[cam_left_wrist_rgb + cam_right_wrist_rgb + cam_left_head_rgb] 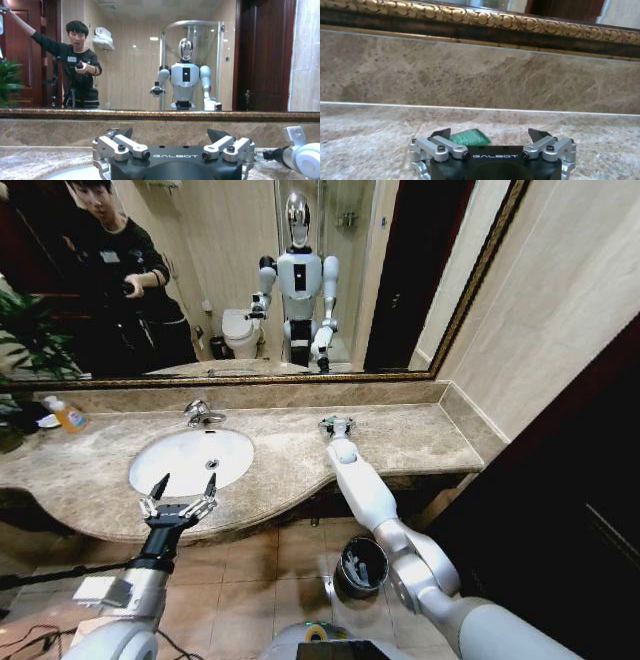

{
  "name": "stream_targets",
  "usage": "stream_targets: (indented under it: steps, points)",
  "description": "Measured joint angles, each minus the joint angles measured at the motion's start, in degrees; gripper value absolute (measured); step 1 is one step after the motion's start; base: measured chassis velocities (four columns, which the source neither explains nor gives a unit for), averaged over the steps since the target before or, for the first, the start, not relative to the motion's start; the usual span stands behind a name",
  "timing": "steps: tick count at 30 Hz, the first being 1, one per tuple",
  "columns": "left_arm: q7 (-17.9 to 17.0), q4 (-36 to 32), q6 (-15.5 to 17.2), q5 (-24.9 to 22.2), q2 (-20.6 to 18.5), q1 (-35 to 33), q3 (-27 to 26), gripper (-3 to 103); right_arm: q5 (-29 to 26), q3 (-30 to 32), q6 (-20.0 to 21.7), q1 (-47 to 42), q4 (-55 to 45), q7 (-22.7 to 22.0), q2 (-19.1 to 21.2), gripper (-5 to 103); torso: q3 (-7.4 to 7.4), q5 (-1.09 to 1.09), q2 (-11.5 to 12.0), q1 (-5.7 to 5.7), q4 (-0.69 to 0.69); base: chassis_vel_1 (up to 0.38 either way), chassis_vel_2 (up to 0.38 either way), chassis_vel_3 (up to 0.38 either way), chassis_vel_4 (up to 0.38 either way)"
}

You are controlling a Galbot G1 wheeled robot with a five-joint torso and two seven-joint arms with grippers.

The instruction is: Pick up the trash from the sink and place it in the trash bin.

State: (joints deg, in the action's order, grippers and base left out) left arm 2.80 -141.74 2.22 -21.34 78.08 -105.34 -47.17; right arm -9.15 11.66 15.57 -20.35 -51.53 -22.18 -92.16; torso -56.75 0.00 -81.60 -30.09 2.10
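Observation:
The white oval sink (175, 470) sits in the beige marble counter, with its chrome faucet (203, 415) behind it. My left gripper (186, 482) hovers open over the basin's near rim; the left wrist view shows its fingers (125, 134) spread wide with nothing between them. My right gripper (337, 425) is low over the counter to the right of the sink. In the right wrist view it (490, 135) stands open around a dark green block (468, 137) lying on the marble, closer to one finger. The dark metal trash bin (362, 565) stands on the floor under the counter's edge.
A bottle of orange liquid (68, 416) stands at the counter's far left by a plant (25, 340). A gold-framed mirror (300, 280) and a marble backsplash (480, 75) close off the back. A tiled wall rises at the right.

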Motion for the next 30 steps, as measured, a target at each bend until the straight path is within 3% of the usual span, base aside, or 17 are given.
stream_targets:
  steps: [14,22,30]
  points:
    - [0.0,0.0,0.0,0.0,0.0,0.0,0.0,100,0.8,-2.3,1.2,-2.1,-1.6,0.0,0.0,100,0.02,-0.01,0.0,0.02,-0.02,0.000,0.000,0.000,0.000]
    - [0.0,0.0,0.0,0.0,0.0,0.0,0.0,100,-2.6,-7.7,4.8,-7.7,-12.4,-1.4,0.4,100,-0.01,0.03,0.0,0.00,0.04,0.000,0.000,0.000,0.000]
    - [0.0,0.0,0.0,0.0,0.0,0.0,0.0,100,-7.2,-10.3,7.9,-13.9,-25.0,-3.7,8.5,100,-0.01,0.01,0.0,0.00,0.01,0.000,0.000,0.000,0.000]
